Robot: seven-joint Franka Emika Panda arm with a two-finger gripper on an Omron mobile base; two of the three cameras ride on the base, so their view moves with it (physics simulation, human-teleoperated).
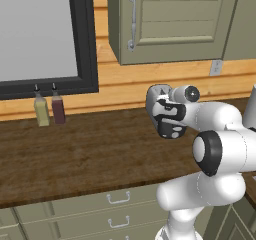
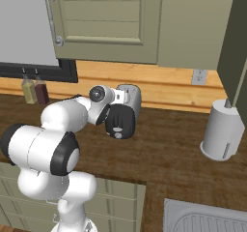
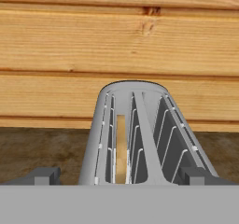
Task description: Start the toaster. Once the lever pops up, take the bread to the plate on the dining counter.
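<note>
Tool [image 3: 119, 174] spread wide over toaster [image 3: 140, 134], bread [image 3: 121, 146] in 1 slot.

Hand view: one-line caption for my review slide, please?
Open end effector poised over the toaster, bread standing in its left slot, wood-plank wall behind.

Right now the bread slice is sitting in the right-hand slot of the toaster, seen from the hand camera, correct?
Not quite. The hand view shows the bread standing in the left-hand slot of the toaster; the right-hand slot holds nothing.
</note>
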